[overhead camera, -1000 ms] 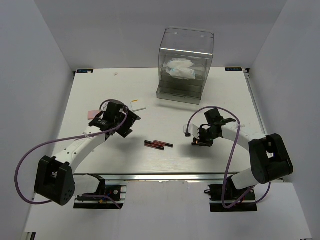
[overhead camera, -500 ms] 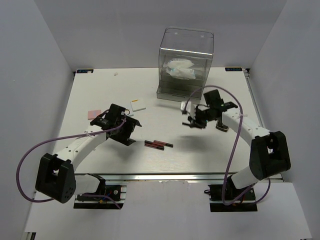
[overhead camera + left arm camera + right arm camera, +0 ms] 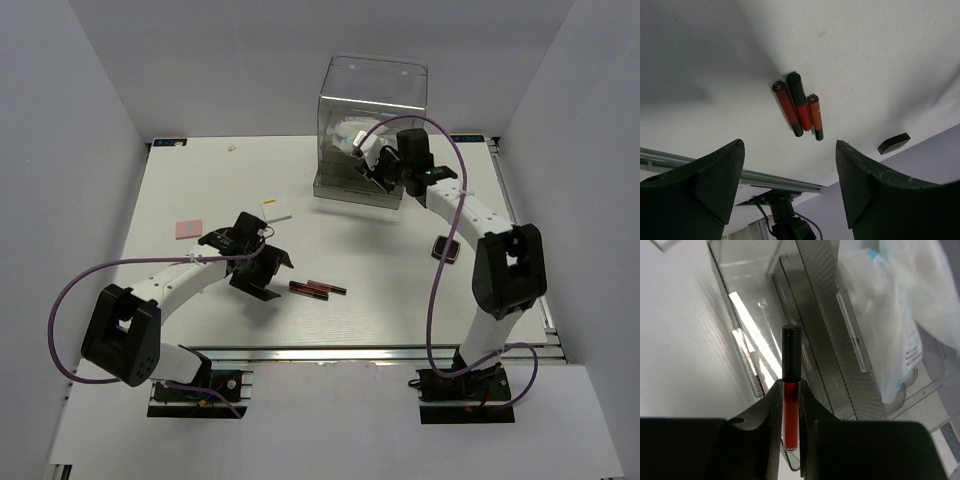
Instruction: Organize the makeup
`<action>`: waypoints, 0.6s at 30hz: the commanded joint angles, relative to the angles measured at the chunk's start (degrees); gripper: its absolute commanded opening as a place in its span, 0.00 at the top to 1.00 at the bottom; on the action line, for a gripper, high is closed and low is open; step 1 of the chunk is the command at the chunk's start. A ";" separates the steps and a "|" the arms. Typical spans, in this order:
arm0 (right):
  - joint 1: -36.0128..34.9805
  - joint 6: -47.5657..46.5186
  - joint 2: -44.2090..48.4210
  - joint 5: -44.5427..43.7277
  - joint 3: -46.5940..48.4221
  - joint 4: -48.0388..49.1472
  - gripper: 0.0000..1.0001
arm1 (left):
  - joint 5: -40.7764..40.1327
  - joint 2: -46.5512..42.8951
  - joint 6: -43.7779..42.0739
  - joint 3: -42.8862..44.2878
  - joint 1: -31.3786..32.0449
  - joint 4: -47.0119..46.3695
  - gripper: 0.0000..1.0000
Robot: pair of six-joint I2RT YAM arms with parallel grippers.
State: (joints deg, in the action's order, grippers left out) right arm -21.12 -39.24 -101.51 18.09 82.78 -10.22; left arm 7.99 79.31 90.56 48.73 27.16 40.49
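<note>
Pinching one stick [image 3: 791, 365], cap forward, right gripper [image 3: 791, 402] sits close at the box [image 3: 826, 315] front; step in hand looks like stowing it, so the next move calls for lining it up with an opening there. Wide open, left gripper [image 3: 789, 150] hangs just left of three sticks [image 3: 799, 112] on the table [image 3: 865, 45].

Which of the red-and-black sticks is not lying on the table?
The stick clamped in the right gripper, at the clear drawer box. The other three sticks lie side by side on the table, near the left gripper.

Four sticks [image 3: 318, 289], one compact [image 3: 445, 249], one white square [image 3: 276, 210], one pink square [image 3: 188, 228].
</note>
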 commanded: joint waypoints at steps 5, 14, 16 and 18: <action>-0.41 -2.94 -6.23 -7.89 4.05 6.70 0.85 | -0.34 0.41 -1.26 3.39 0.18 0.64 0.18; -0.50 -4.44 -6.16 -4.74 5.29 2.93 0.46 | -4.28 0.41 -6.79 6.72 0.18 0.82 0.25; -0.41 -3.91 -3.61 -2.28 4.06 1.87 0.41 | -5.78 0.32 -10.12 8.66 0.09 1.26 0.26; -0.50 -3.21 -1.77 0.62 4.31 -1.01 0.40 | -7.19 -0.20 -13.03 9.54 -0.17 0.38 0.28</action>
State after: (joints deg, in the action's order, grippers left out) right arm -21.30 -42.96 -108.68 13.74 85.60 -8.71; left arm 4.36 80.25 83.09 55.24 27.18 41.17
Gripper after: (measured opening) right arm 0.594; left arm 0.721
